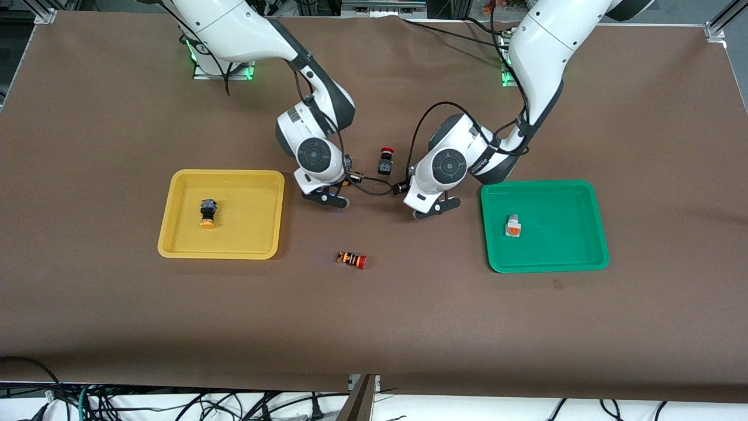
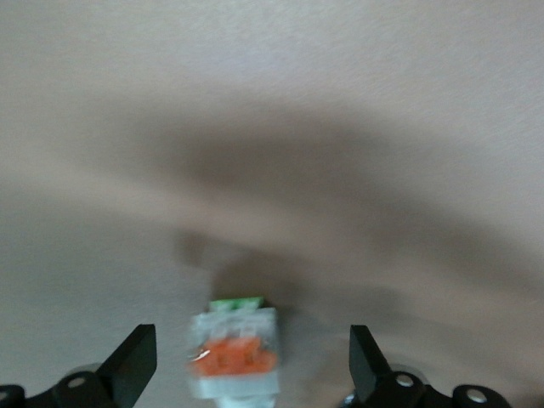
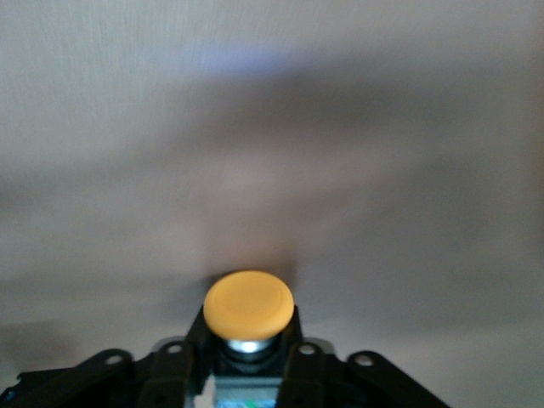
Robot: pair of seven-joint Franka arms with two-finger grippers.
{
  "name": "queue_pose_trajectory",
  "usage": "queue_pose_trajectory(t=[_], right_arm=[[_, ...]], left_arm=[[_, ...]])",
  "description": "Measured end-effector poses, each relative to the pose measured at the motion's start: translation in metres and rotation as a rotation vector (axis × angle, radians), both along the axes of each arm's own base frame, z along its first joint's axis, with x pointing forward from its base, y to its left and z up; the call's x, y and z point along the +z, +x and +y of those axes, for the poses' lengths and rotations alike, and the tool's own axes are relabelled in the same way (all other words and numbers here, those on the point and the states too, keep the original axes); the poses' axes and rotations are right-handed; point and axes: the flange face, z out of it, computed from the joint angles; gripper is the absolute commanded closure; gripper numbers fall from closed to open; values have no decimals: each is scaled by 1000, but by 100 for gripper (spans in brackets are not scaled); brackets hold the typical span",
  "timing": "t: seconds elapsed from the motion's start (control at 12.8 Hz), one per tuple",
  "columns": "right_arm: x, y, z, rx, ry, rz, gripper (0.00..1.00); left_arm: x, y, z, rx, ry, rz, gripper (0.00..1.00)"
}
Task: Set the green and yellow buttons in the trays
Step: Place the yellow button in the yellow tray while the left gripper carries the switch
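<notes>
Front view: I see both hands low over the desk (image 1: 87,117) between the trays. Right hand (image 1: 326,199) beside the yellow tray (image 1: 175,234), which holds one yellow-capped button (image 1: 207,213). Left hand (image 1: 431,210) beside the green tray (image 1: 584,257), w/ one white button (image 1: 512,226) in it.

Left wrist view: fingers (image 2: 132,365) spread wide; a 2nd white-and-orange button (image 2: 235,364) lies between them, untouched, partly cut off.

Right wrist view: hand (image 3: 246,365) clamped on a 2nd yellow-cap button (image 3: 248,304); body mostly hidden.

No text, label, number or sign is legible on anything.
</notes>
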Motion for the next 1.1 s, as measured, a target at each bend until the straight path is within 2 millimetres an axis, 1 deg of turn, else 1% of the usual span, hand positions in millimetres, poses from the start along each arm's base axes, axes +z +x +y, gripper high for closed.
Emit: queue_pose_trajectory(t=[0.08,0.16,0.24,0.31,0.39,0.47,0.55,0.63,0.71,0.78,0.86,0.94,1.02,1.1], right_arm=[[14,17,-21,39,-8,0,100],[30,38,-52,83,-12,8,100],[43,58,-87,120,-13,21,100],[52,76,-123,152,-9,29,100],[53,91,-157,184,-4,30,100],[50,101,-187,225,1,30,100],[41,108,-209,264,7,33,90],[29,113,-228,294,15,29,1],[17,118,-244,308,20,28,0],[10,122,-255,308,22,24,0],[12,127,-260,309,26,11,0],[24,135,-260,314,31,-11,0],[43,144,-257,319,37,-24,0],[70,151,-254,323,44,-28,0]], left_arm=[[0,-2,0,-8,9,9,0],[-2,-5,0,-14,15,17,0],[-4,-8,-1,-19,18,23,18],[-7,-10,-2,-22,21,28,58],[-10,-12,-3,-24,22,32,87],[-12,-12,-3,-25,23,34,100],[-12,-12,-3,-25,23,35,100],[-11,-11,-3,-23,21,32,100],[-9,-9,-2,-20,19,28,100],[-5,-5,-2,-17,16,20,100],[2,0,1,-16,17,13,100],[14,8,10,-30,32,19,100],[30,18,25,-63,55,29,100],[51,33,49,-110,77,36,100]])
